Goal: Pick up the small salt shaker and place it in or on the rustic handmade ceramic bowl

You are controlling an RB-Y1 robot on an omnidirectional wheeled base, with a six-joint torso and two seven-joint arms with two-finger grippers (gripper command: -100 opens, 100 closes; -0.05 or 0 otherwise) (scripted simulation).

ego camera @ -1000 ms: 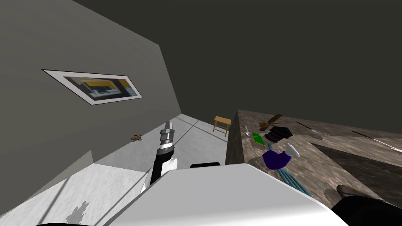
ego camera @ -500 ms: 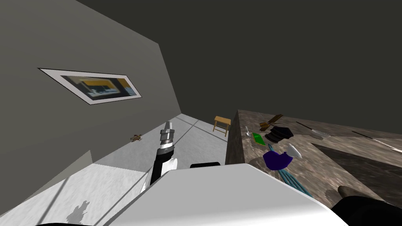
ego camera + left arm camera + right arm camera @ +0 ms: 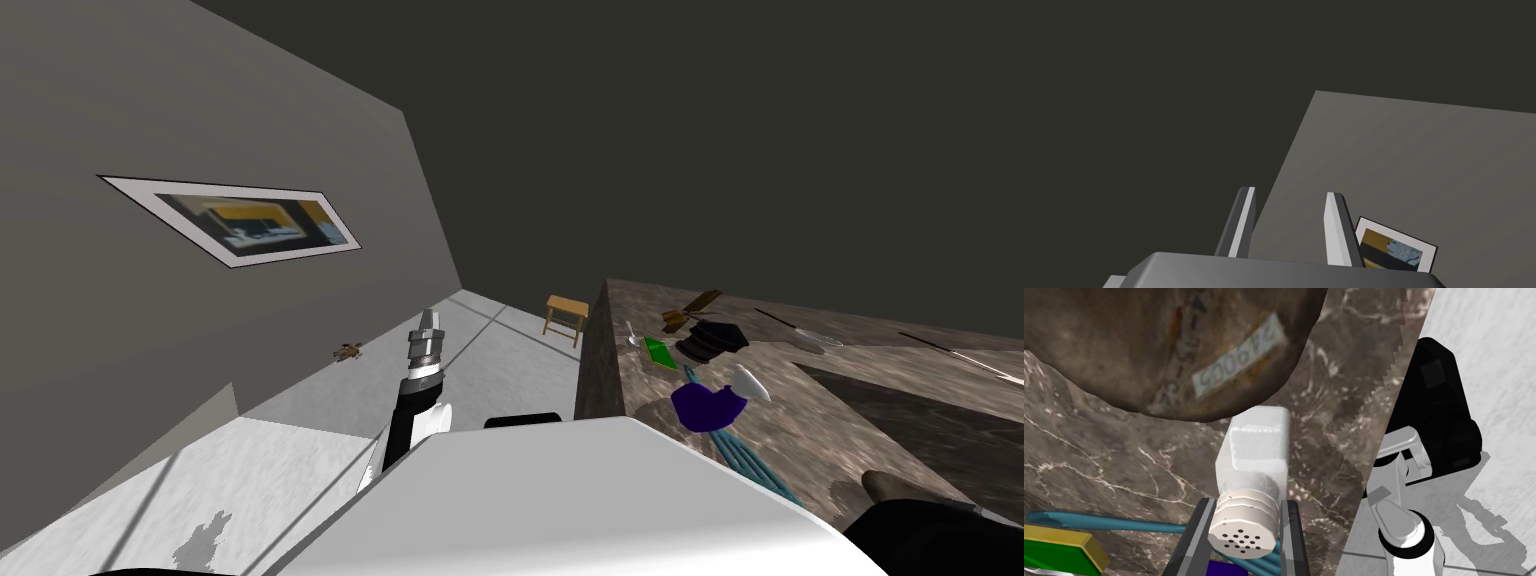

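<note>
1. Clamped in the right jaws by its round perforated cap: small white square salt shaker (image 3: 1254,453).
2. Just beyond its base: rough brown ceramic bowl (image 3: 1149,343), above brown marbled bench (image 3: 1099,453).
3. Left jaws apart, holding nothing.

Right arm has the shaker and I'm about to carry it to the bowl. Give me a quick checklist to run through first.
1. Grip: right tool presses both sides of the cap of the salt shaker: ok.
2. Target: brown bowl lies just past the shaker's base: ok.
3. Lift: shaker off the marble counter: cannot tell.
4. Height: shaker above the bowl's rim: cannot tell, rim out of sight.
5. Snag: teal cords by the tool free of it: cannot tell.
6. Other arm: left tool open, empty, off to the counter's side: ok.
</note>
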